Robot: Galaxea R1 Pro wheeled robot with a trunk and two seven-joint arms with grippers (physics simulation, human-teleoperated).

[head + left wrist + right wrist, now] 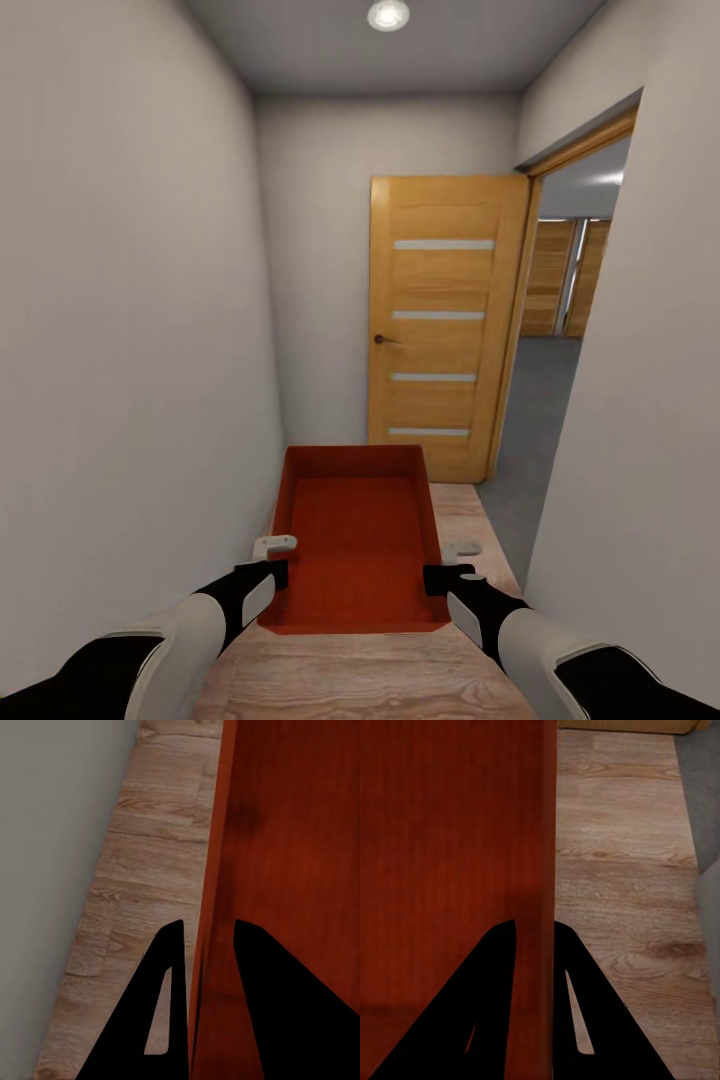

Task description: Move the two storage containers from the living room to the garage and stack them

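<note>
Narrow hallway w/ pale grey walls [130,300] on both sides, grey ceiling w/ a round light [388,14] up top, and light wood plank floor [370,680] underfoot. Straight ahead at the far end there's a wooden door [445,320] w/ four frosted horizontal strips and a dark handle; it stands swung open against the end wall, beside a doorway [555,330] on the right. Thru that opening you can see grey floor and more wood panels further back.

One storage container [355,540] (orange-red, no lid, nothing inside) sits dead centre in the head view, between the two arms and up off the planks afaict, long axis pointing toward the door.

Left gripper [268,577] is at the bin's left long wall, right gripper [445,580] at the right long wall, roughly opposite each other. Left wrist view: the black fingers [161,1020] straddle the rim of the storage container [292,855], one outside over the wood floor [142,870], one inside, clamped on the wall. Right wrist view is the same deal: fingers [585,1012] either side of the edge of the storage container [450,832], pinched onto it, w/ planks [622,870] beyond and a bit of grey floor at the corner.
</note>
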